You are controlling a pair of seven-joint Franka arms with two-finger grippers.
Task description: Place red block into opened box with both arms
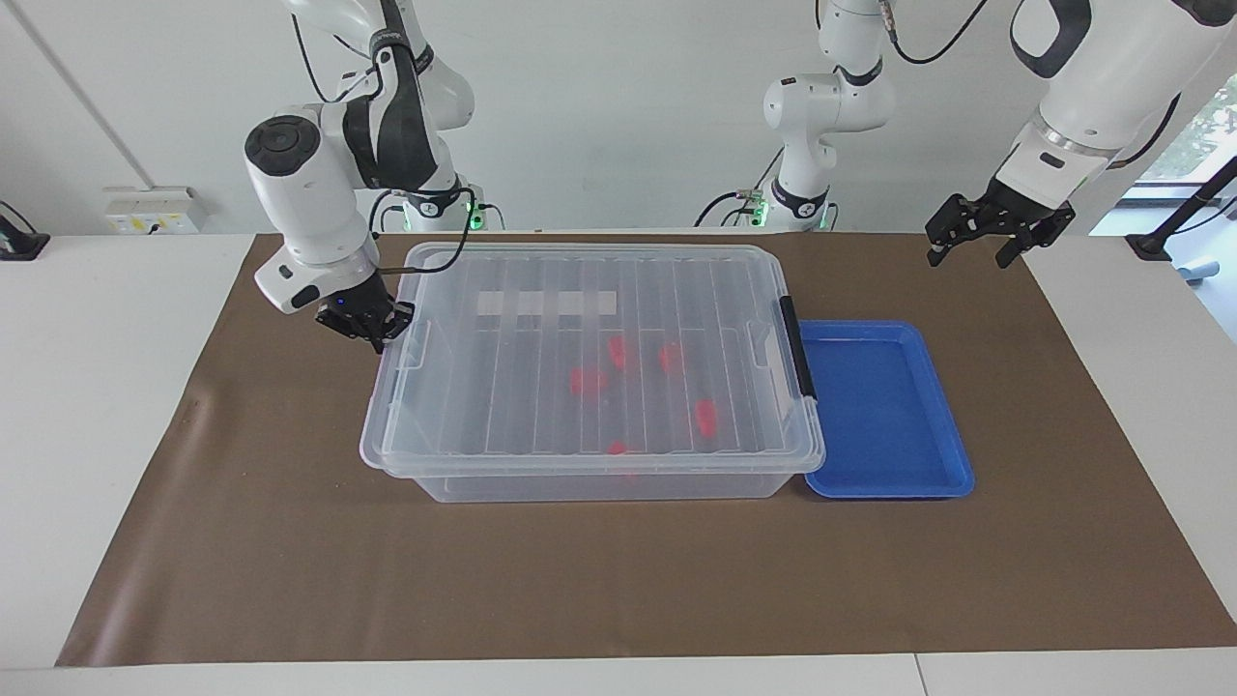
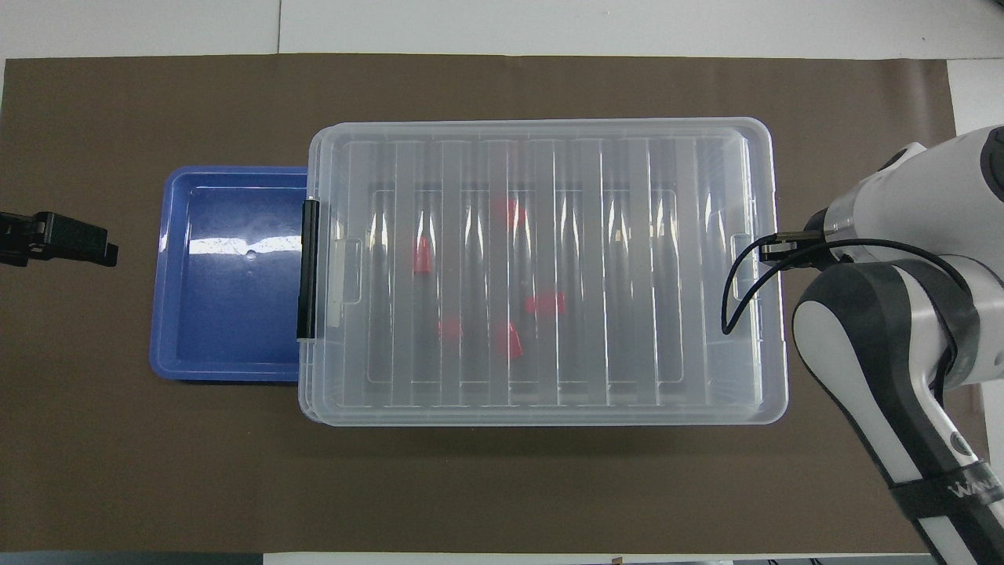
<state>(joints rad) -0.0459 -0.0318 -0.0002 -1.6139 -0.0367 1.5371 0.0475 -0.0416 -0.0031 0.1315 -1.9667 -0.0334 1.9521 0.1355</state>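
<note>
The clear box (image 1: 589, 483) (image 2: 541, 416) stands mid-table with its ribbed lid (image 1: 541, 290) (image 2: 627, 133) lying flat on it. Several red blocks (image 1: 587, 379) (image 2: 545, 302) show through the lid, on the box floor. My right gripper (image 1: 365, 324) is shut at the lid's rim at the right arm's end of the box. Whether it pinches the rim I cannot tell. In the overhead view its wrist hides it. My left gripper (image 1: 969, 251) (image 2: 70, 239) hangs open and empty over the mat at the left arm's end.
A shallow blue tray (image 1: 884, 483) (image 2: 227, 369) lies empty against the box's end with the black latch bar (image 1: 797, 348) (image 2: 308, 268). Two slimmer white arms (image 1: 821, 116) stand at the robots' edge of the table. Brown mat (image 1: 580, 580) surrounds the box.
</note>
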